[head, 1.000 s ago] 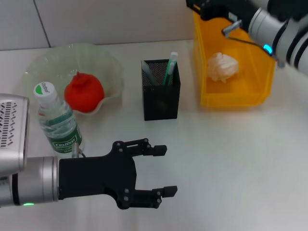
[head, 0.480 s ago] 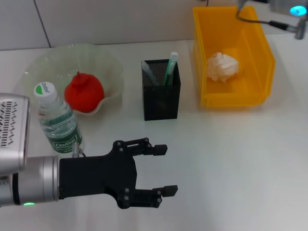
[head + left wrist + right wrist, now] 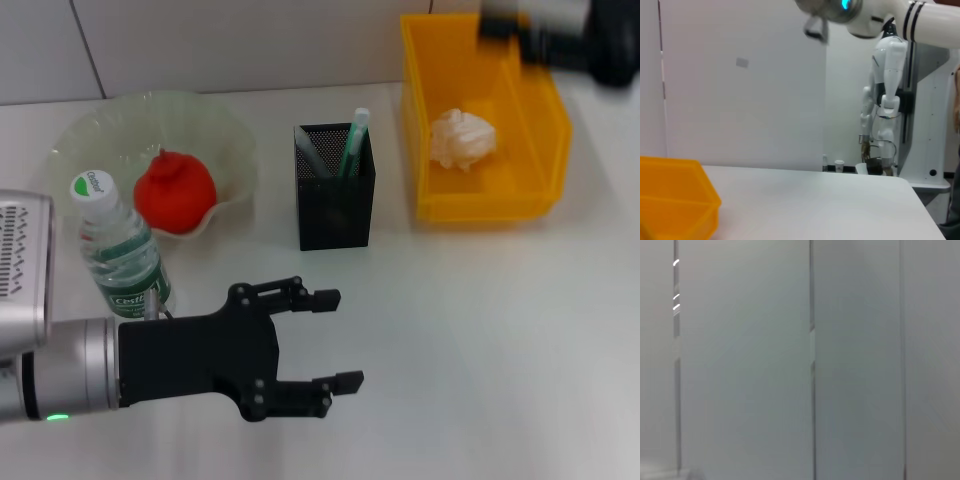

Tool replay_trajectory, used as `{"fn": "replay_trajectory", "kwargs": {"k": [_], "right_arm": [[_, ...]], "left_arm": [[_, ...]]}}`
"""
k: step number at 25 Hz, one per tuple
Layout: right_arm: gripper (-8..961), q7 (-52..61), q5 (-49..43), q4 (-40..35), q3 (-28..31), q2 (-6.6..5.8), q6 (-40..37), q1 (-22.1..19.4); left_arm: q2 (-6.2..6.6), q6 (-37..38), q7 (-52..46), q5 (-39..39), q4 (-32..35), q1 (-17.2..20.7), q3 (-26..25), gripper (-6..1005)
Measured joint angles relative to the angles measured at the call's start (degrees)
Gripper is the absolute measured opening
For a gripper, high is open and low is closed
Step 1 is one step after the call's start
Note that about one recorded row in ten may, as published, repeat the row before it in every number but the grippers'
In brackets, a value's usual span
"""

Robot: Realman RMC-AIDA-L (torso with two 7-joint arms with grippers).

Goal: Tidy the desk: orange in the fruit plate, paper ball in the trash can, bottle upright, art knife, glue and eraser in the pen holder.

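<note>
Low over the desk near the bottle (image 3: 120,255), left hand (image 3: 325,340) level, fingers spread, right arm blurred above trash can (image 3: 485,205)

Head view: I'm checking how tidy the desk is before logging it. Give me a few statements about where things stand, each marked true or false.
1. The orange lies in the fruit plate. True.
2. The paper ball lies on the table. False: it is inside the trash can.
3. The bottle stands upright. True.
4. The left gripper is shut on the bottle. False: it is open and holds nothing.
5. The pen holder is empty. False: items stick out of it.
</note>
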Motion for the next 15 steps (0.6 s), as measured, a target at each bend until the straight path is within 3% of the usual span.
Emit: {"fn": "replay_trajectory", "kwargs": {"k": [4, 6, 15], "right_arm": [[608, -3.8, -8.9, 1.2, 0.4, -0.12, -5.7, -1.1], [608, -4.8, -15.3, 1.0, -0.4, 0.55, -6.9, -1.3], [608, -8.5, -21.8, 5.7, -8.3, 1.29, -4.6, -1.5]], "left_arm": [[0.28, -1.3, -0.7, -0.1, 0.0, -0.3, -0.7, 801], [0.38, -1.5, -0.8, -0.1, 0.0, -0.4, -1.4, 801], [0.84, -1.5, -3.3, 3.1, 0.5, -0.8, -7.6, 801]]}}
